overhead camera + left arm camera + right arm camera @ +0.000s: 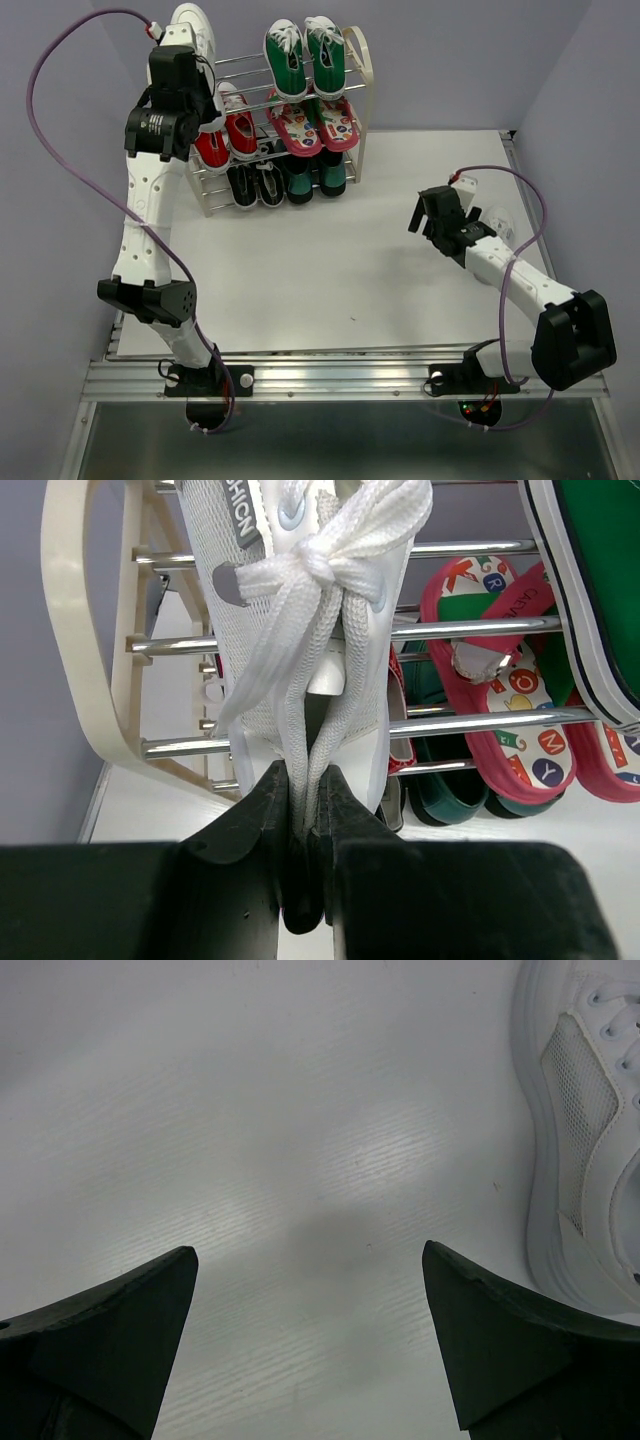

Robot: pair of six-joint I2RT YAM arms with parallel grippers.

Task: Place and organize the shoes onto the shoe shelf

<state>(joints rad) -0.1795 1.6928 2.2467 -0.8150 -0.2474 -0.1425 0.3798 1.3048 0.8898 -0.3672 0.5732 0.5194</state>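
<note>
Our left gripper [308, 815] has its fingers pressed together on the laces of a white shoe [300, 610]. The shoe reaches straight out ahead of the fingertips, so its long axis carries on the line of the gripper and crosses the silver rods [450, 625] of the shoe shelf [90, 680] rather than lying along them. The rods lie just beyond the shoe, the cream side frame sits off to the gripper's left, and a green sneaker [590, 580] is to its right. From the wrist view we cannot tell whether the sole already touches the rods. We judge that setting it down calls for a short lowering into that gap between frame and green sneaker. Our right gripper [308, 1250] hovers over the table [250, 1110] with fingers spread wide and nothing between them. The second white shoe [585, 1160] lies just to its right, long axis running roughly forward, so that arm is much the nearer.
</note>
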